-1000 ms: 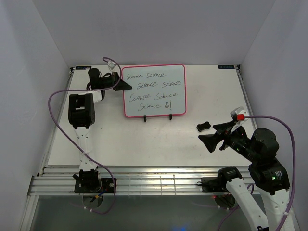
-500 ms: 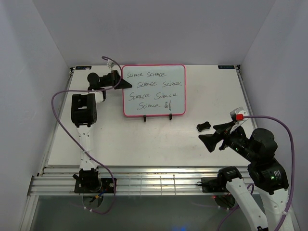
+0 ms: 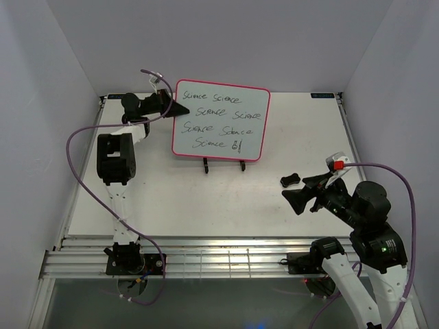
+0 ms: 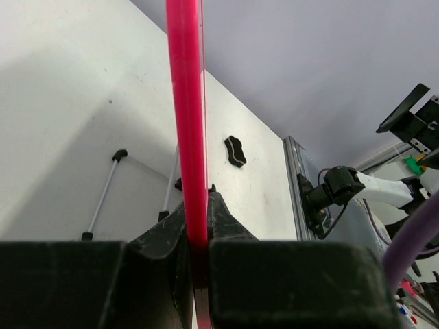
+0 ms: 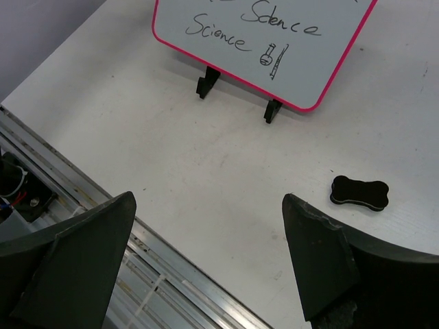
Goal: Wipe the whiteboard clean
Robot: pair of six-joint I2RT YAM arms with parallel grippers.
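The whiteboard (image 3: 219,120), pink-red framed with black "Science" writing, hangs tilted above its wire easel stand (image 3: 223,165). My left gripper (image 3: 180,110) is shut on the board's left edge; in the left wrist view the pink frame (image 4: 186,123) runs up between the jaws. The black bone-shaped eraser (image 3: 291,180) lies on the table at the right; it also shows in the right wrist view (image 5: 359,192) and the left wrist view (image 4: 234,151). My right gripper (image 3: 306,191) is open and empty, just near-right of the eraser. The board's lower part shows in the right wrist view (image 5: 274,34).
The white table (image 3: 206,199) ends in a metal rail (image 3: 206,257) at the near side. White walls close in the back and both sides. A purple cable (image 3: 79,171) loops left of the left arm.
My left gripper has lifted the whiteboard up off the easel stand and tilted it; the stand's feet now show bare below it. The right arm has barely moved.
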